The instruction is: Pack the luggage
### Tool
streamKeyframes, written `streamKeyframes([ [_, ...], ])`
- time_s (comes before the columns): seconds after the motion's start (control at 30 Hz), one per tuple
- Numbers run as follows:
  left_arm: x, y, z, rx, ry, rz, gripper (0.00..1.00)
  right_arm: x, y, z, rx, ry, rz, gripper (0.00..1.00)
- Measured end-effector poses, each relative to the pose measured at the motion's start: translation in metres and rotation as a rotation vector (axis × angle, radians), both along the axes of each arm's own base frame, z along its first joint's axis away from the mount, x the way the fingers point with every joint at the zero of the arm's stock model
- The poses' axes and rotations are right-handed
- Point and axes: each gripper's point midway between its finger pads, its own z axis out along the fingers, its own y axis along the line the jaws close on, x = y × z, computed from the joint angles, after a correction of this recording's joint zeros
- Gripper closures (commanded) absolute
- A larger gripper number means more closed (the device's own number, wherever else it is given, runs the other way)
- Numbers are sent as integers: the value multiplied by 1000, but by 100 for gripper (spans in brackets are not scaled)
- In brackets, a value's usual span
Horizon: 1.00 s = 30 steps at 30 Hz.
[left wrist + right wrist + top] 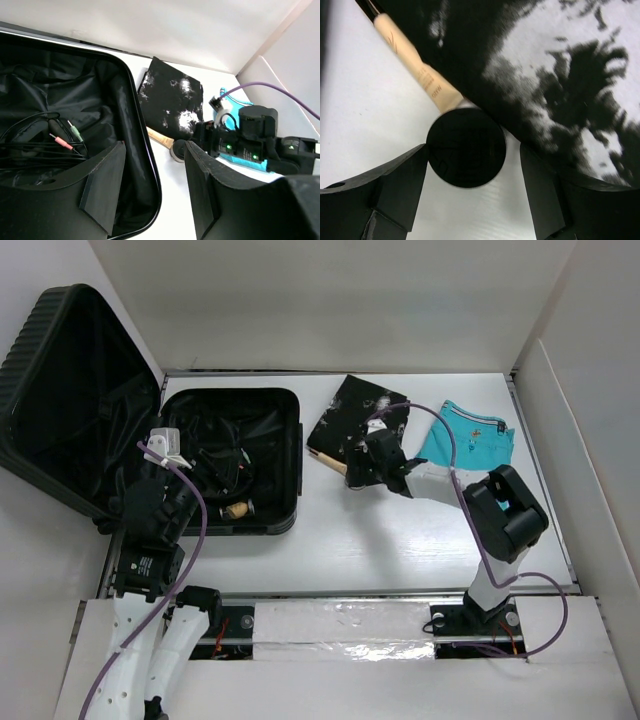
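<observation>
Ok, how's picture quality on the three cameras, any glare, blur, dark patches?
Top view: sharp, but the table is washed out, the foil strip glints, and the luggage interior is nearly black. Left wrist: near fingers blurred. Right wrist: fingers soft, the round jar lid featureless black.

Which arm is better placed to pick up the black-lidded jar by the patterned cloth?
Right. The right gripper, open, straddles the black-lidded jar; the left gripper hovers at the luggage.
</observation>
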Motion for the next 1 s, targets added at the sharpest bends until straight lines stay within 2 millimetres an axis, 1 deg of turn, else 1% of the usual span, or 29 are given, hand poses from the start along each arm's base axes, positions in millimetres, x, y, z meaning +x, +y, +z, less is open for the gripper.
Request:
streamKeyframes([
  [0.1,0,0,0,0,1,0,53,8,8,0,0,-5,10,20],
  [0.23,0,0,0,1,1,-1,53,11,13,0,-12,-13,10,20],
  [0.37,0,0,0,2,0,-1,53,9,16,1,-33,-25,5,14],
  [0.4,0,0,0,2,0,-1,53,8,17,1,-42,-25,4,9],
  [0.5,0,0,0,3,0,-1,53,1,21,-1,-72,-19,17,7],
  [0.67,0,0,-3,4,5,-1,53,-16,20,-15,-131,29,37,8],
  [0.77,0,0,-5,5,10,-1,53,-19,16,-19,-152,43,34,13],
  [0.83,0,0,-5,5,10,-1,53,-19,15,-19,-156,43,31,14],
  [1.0,0,0,-5,5,10,-1,53,-19,14,-19,-173,35,44,6],
])
